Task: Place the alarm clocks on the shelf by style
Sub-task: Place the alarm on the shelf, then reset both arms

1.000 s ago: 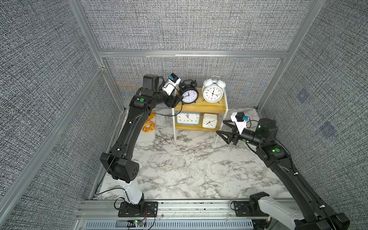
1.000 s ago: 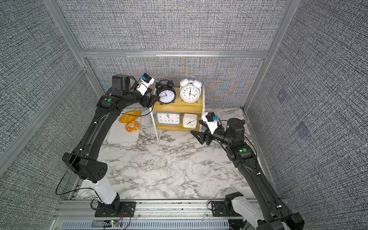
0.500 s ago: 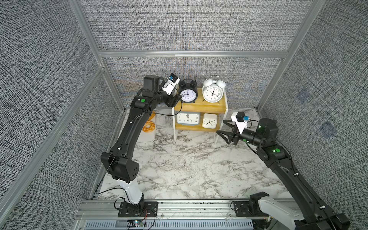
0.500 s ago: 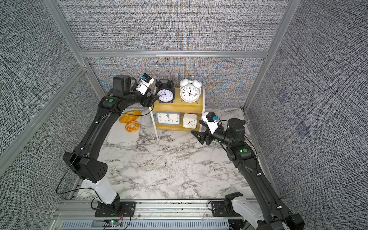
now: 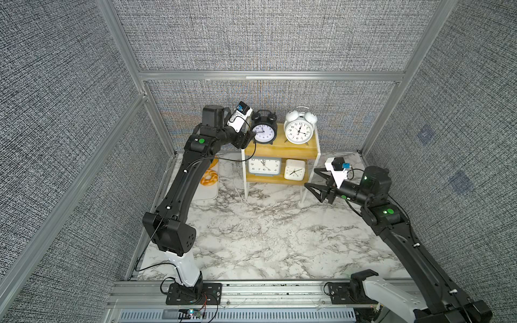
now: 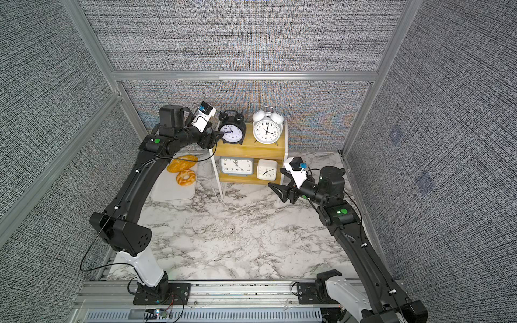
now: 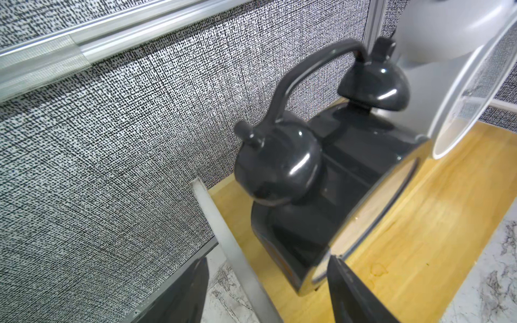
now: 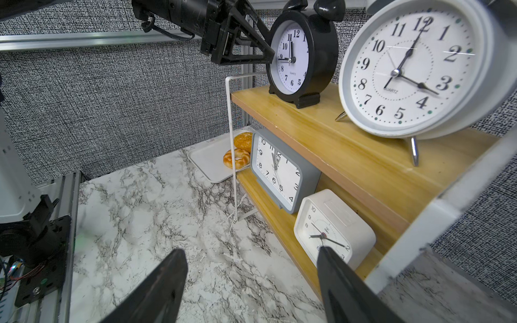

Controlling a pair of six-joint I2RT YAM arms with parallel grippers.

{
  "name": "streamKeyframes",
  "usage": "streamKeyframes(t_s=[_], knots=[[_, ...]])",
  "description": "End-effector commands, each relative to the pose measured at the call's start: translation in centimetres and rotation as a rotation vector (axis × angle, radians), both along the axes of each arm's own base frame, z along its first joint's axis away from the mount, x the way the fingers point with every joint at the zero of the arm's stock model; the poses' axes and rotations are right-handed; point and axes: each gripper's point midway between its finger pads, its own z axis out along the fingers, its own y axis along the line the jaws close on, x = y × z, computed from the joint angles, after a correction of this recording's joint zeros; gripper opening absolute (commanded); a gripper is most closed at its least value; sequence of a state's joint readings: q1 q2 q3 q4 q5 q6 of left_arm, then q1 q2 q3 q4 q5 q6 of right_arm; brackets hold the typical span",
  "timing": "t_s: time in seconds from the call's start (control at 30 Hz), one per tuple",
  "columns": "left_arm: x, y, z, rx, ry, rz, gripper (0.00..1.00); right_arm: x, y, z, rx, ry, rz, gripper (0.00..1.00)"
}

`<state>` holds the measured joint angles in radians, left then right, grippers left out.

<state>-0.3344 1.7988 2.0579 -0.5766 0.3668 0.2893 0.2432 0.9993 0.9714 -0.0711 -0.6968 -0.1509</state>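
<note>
**All four clocks parked on the shelf, both arms empty-handed**

The shelf [image 5: 279, 152] stands at the back of the marble desk [image 5: 265, 237], and every clock is on it. On the top board, the black twin-bell clock [image 5: 263, 131] sits at the end nearer the left arm [image 5: 184, 184]. The white twin-bell clock [image 5: 299, 130] is next to it. Both are upright, facing forward, with a small gap between them. On the lower board, the grey-blue clock [image 5: 264, 167] sits under the black one, and the small white square clock [image 5: 294, 169] is just beside it (so round ones up top, boxy ones below).

The left jaws are up at top-board height, right at the side of the black clock. They're open. In the left wrist view the fingers [image 7: 352, 293] are spread apart with the clock's lower edge just ahead of them. One tip is right at the front rim (touching or not, can't tell), and the other is clear of the clock's back. The clock stands on the board on its own.

The right jaws are held high in front of the shelf on that side, spread wide with nothing between the fingers [image 8: 156, 293]. They point nearly level.

A white tray [image 6: 173, 193] with a bun [image 6: 181, 165] and a ring-shaped bread [image 6: 186, 177] lies on the desk beside the shelf, under the left arm.
</note>
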Motion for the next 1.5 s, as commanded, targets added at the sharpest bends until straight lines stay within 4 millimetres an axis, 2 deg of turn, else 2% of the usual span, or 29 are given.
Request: streamKeyframes(t_s=[0.0, 0.23, 0.4, 0.63, 0.77, 0.87, 0.97, 1.03, 1.23, 1.33, 1.47], knots=[[-0.4, -0.1, 0.6, -0.012, -0.015, -0.017, 0.73, 0.0, 0.0, 0.1, -0.003, -0.005, -0.002, 0.77], [-2.8, 0.7, 1.0, 0.021, -0.040, -0.035, 0.79, 0.5, -0.5, -0.1, -0.012, -0.006, -0.040, 0.77], [-5.0, 2.1, 0.9, 0.015, -0.064, 0.008, 0.81, 1.6, -1.7, -0.5, -0.019, -0.018, -0.143, 0.78], [-7.0, 6.5, 1.0, -0.069, -0.180, 0.235, 0.86, 2.4, -3.4, -1.0, -0.019, -0.034, -0.268, 0.79], [-8.2, 8.3, 0.4, -0.097, -0.178, 0.318, 0.84, 3.1, -4.2, -1.2, 0.010, -0.024, -0.329, 0.79], [-8.6, 10.8, -0.3, -0.134, -0.150, 0.464, 0.83, 3.4, -4.5, -1.3, 0.026, -0.022, -0.352, 0.79], [-9.3, 13.5, -2.0, -0.143, -0.152, 0.606, 0.84, 3.5, -5.4, -1.8, 0.033, -0.030, -0.409, 0.79], [-9.8, 15.0, -3.4, -0.142, -0.172, 0.683, 0.85, 3.7, -6.6, -3.2, 0.029, -0.026, -0.481, 0.79], [-11.4, 19.4, -8.8, -0.122, -0.201, 0.908, 0.89, 4.7, -12.4, -6.7, 0.048, -0.023, -0.826, 0.81], [-11.9, 20.5, -11.6, -0.097, -0.215, 0.963, 0.93, 4.7, -15.6, -8.4, 0.057, -0.031, -1.014, 0.83], [-11.9, 20.6, -14.6, -0.016, -0.218, 0.952, 0.96, 4.0, -19.4, -10.1, 0.067, -0.064, -1.210, 0.89]])
